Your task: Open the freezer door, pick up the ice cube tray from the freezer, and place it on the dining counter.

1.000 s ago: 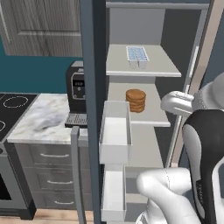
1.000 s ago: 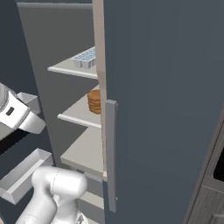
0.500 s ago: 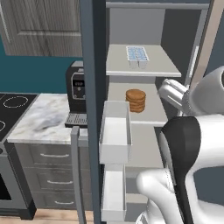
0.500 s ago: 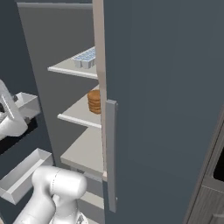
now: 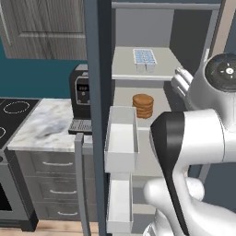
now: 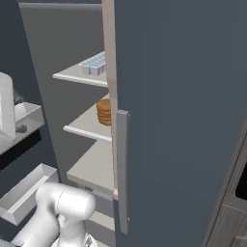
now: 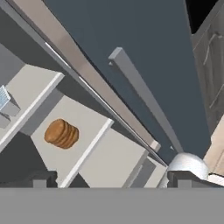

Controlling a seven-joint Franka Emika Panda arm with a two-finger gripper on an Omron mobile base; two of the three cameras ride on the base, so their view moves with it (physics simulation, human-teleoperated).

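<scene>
The freezer door (image 5: 94, 92) stands swung wide, edge-on in the left base view, its white bins (image 5: 120, 138) facing the arm, so the opening step looks done and the step in hand is the reach for the tray (image 5: 144, 57). The tray lies flat on the top shelf (image 5: 124, 64), near the shelf's front edge and about midway across; in the right base view it shows at about 11 o'clock (image 6: 93, 62), partly cut off by the plain door (image 6: 178, 106). One shelf below sits a stack of brown discs (image 5: 143, 105), well apart from the tray and not wanted. In the hand view the discs (image 7: 61, 133) lie at about 9 o'clock and a corner of the tray (image 7: 3, 97) just enters at the left edge, so the camera looks at the lower shelves and the plain door's handle (image 7: 144, 98), not at the tray. The fingers (image 7: 109, 180) stand spread wide with nothing between them, their dark tips low at 7 and 5 o'clock. The next move, as I judge it, calls for lifting and turning the hand toward the top shelf, entering between the open door's bins and the plain door's edge, then coming at the tray with the fingers straddling its narrow width. The risk is clipping the shelf lip or the bins on the way in.
</scene>
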